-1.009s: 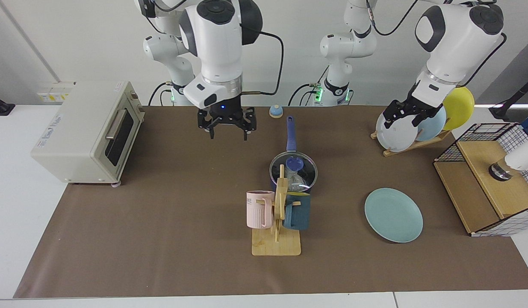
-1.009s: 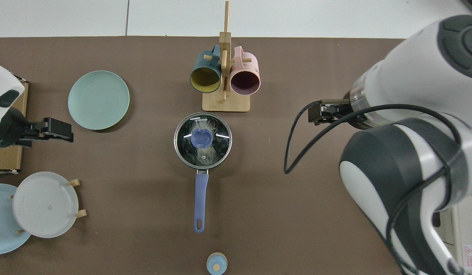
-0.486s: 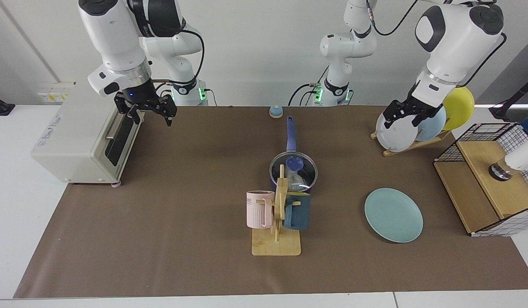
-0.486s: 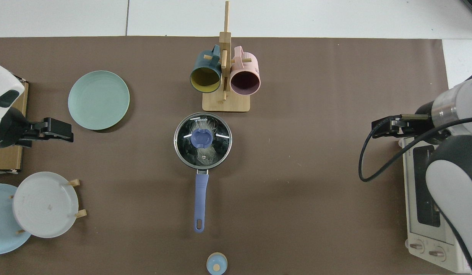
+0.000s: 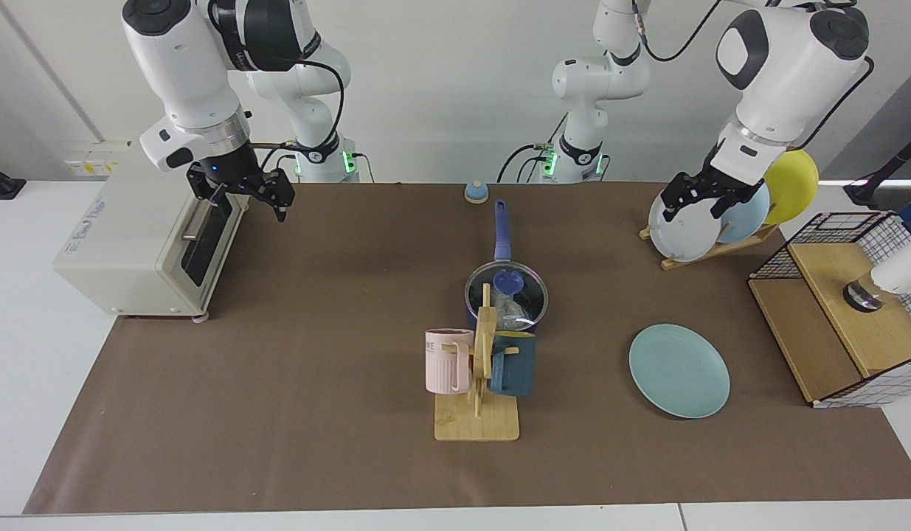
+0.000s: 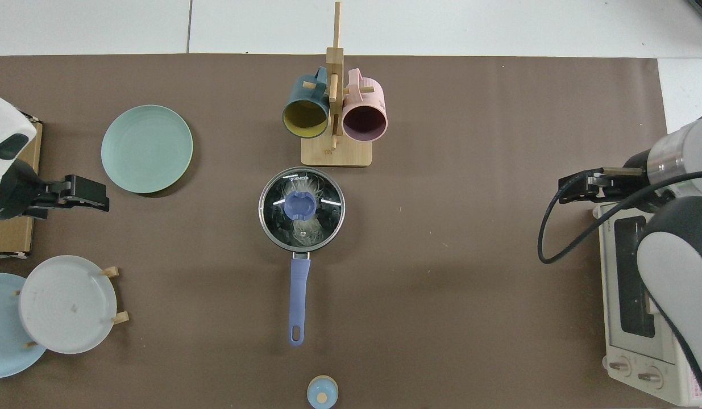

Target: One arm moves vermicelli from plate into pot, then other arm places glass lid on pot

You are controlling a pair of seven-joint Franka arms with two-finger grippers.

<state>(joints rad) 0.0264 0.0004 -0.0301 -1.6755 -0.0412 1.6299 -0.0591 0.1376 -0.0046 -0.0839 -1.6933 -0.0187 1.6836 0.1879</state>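
Plain white wall (image 5: 462, 81) running behind bench. White bench (image 5: 27, 413) lying under brown mat (image 5: 315, 354), mat covering most of top, white margins showing at edges. Cream toaster oven (image 5: 141, 228) sitting at mat's edge, door facing mat. Wooden rack (image 5: 709, 247) holding white, pale blue, yellow plates upright. Wire-sided wooden box (image 5: 842, 310) standing at opposite end. Wooden mug tree (image 5: 479, 398) carrying pink and dark teal mugs. Even, soft light falling, shadows staying faint.

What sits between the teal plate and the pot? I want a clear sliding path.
Nothing: in the top view only bare brown mat separates the plate from the lidded pot. The mug rack stands off that line.
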